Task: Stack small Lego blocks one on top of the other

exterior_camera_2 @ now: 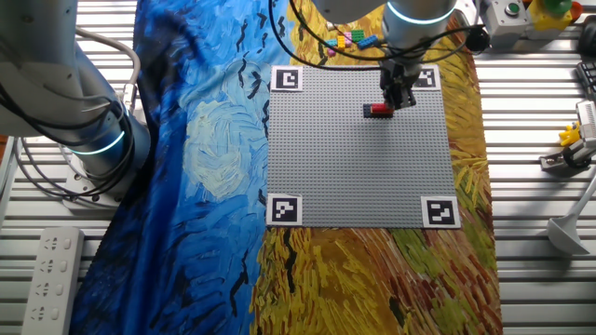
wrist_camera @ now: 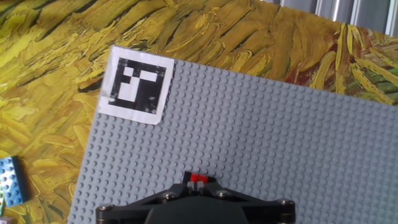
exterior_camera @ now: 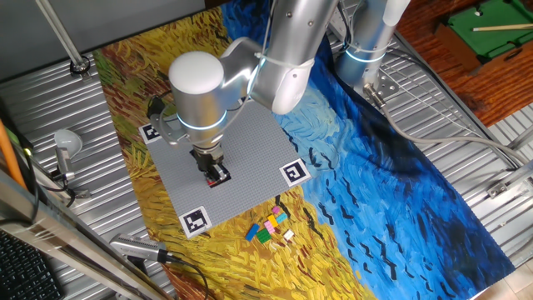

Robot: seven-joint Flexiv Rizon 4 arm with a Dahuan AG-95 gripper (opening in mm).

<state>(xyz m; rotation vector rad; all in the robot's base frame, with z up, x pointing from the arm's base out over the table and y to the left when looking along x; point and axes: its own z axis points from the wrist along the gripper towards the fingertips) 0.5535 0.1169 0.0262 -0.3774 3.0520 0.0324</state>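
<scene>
A small red Lego block (exterior_camera: pixel 219 175) sits on the grey baseplate (exterior_camera: pixel 250 142), near its edge towards the loose blocks; it also shows in the other fixed view (exterior_camera_2: pixel 376 110). My gripper (exterior_camera: pixel 213 165) stands right at it, with the jaws close together and nothing seen between them. In the hand view the red block (wrist_camera: pixel 198 178) peeks out just past the fingertips of the gripper (wrist_camera: pixel 198 184). Several loose small blocks (exterior_camera: pixel 268 227), yellow, pink, green, blue and white, lie on the cloth beside the plate, seen in the other fixed view too (exterior_camera_2: pixel 346 39). A blue block (wrist_camera: pixel 11 180) shows at the left edge.
Black-and-white markers (exterior_camera_2: pixel 284 209) sit at the baseplate's corners. A painted cloth (exterior_camera_2: pixel 205 167) covers the table. A second arm's base (exterior_camera_2: pixel 93 140) stands at the side. A power strip (exterior_camera_2: pixel 47 279) and small tools (exterior_camera_2: pixel 573 144) lie on the metal surface.
</scene>
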